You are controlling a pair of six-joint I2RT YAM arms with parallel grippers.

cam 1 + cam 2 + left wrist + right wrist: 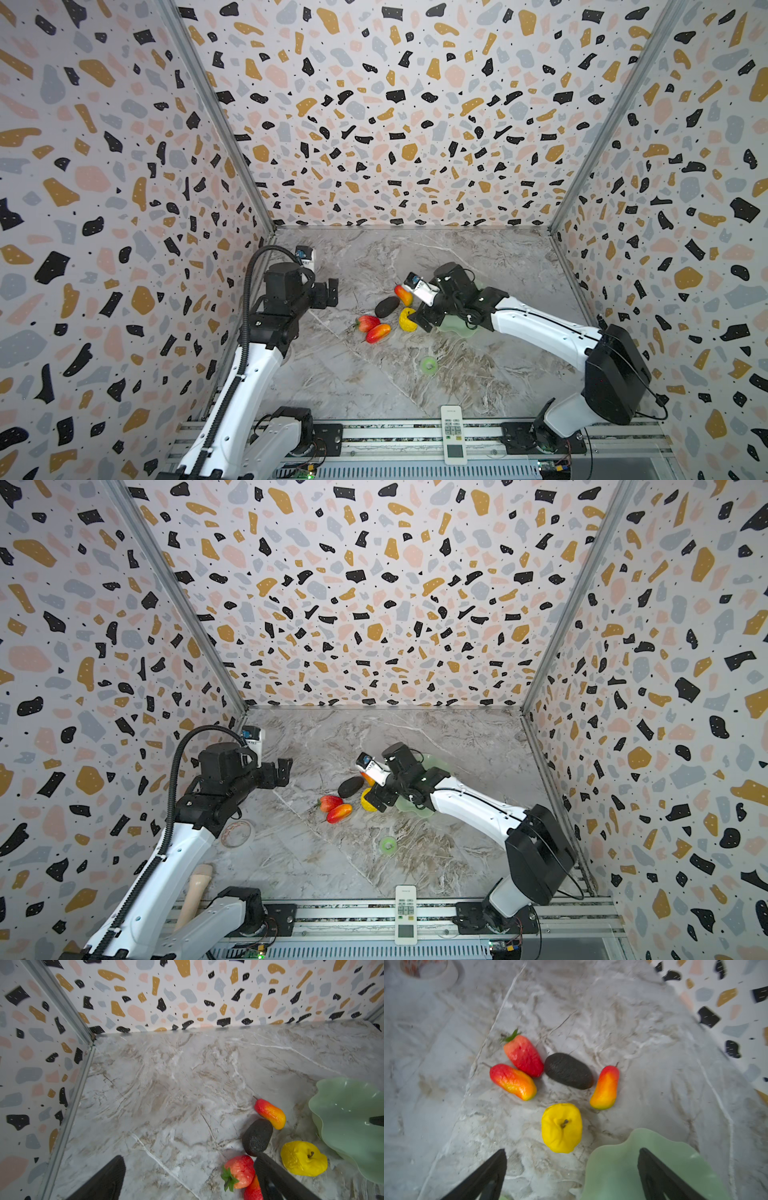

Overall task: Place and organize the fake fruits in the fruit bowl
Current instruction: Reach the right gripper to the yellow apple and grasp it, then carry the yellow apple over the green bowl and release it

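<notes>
On the marble table (pixel 478 257), all five fake fruits (pixel 386 306) lie outside the fruit bowl (pixel 612 1167), clustered just beside its wavy rim. The lumpy yellow fruit (pixel 561 1127) is nearest the rim, stem showing; the dark oval (pixel 569 1071) is beyond it; the strawberry (pixel 524 1056) touches one long red-orange fruit (pixel 512 1081); the other long red-orange fruit (pixel 606 1088) lies just beside the dark oval, on its opposite side. My right gripper (pixel 572 1150) hangs at the bowl's edge, jaws spread wide, nothing between them; one finger is over the bowl, the other over bare marble, with the yellow fruit just ahead of the gap. My left gripper (pixel 190 1156) hovers off to the left, apart from the cluster in both top views, jaws likewise wide apart and empty. A small green ring (pixel 428 365) lies alone nearer the front, well apart from the fruits; a white remote (pixel 453 434) lies across the front edge.
</notes>
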